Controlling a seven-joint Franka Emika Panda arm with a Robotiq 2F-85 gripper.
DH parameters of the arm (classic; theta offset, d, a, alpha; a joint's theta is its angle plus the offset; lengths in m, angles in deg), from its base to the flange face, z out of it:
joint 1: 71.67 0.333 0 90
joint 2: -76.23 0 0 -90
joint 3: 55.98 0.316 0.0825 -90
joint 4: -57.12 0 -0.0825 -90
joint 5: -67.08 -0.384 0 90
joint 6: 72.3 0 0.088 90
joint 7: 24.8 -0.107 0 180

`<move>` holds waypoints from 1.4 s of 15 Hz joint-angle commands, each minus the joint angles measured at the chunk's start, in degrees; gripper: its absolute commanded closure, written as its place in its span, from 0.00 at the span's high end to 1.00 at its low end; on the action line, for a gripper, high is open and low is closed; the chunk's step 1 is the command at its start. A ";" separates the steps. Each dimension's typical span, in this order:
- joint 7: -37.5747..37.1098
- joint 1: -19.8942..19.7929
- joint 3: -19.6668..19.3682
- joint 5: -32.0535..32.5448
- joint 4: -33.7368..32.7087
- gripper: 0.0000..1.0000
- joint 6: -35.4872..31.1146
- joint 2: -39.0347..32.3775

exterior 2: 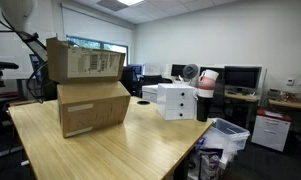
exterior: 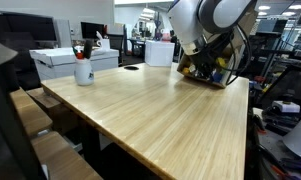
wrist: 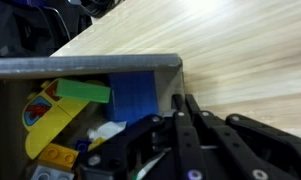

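Note:
A cardboard box [wrist: 90, 66] stands on the wooden table [wrist: 250, 50]. It holds toy pieces: a green block [wrist: 82, 91], a blue block [wrist: 135, 98] and a yellow piece [wrist: 50, 115]. My gripper [wrist: 180, 100] is shut, its two black fingers closed on the box's wall. The tips sit on either side of the wall near the box's corner, beside the blue block. In an exterior view the arm bends down into the box [exterior: 205, 72] at the table's far end. In an exterior view the tall box [exterior 2: 90, 105] hides the gripper.
A white cup with pens [exterior: 83, 70] stands near the table's edge, with a small black item [exterior: 131, 68] further back. A small white drawer unit sits on the table's far side. A bin [exterior 2: 225, 135] stands on the floor beside the table. Desks with monitors surround it.

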 commanded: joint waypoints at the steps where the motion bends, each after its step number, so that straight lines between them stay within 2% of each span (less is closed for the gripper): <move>1: -2.73 0.02 -0.14 -0.68 -0.37 0.05 -3.22 -1.32; 9: -7.51 0.11 -0.98 0.18 -1.61 0.05 -7.36 -4.42; 21: -10.30 0.46 -2.08 1.62 -3.01 0.04 -7.51 -6.22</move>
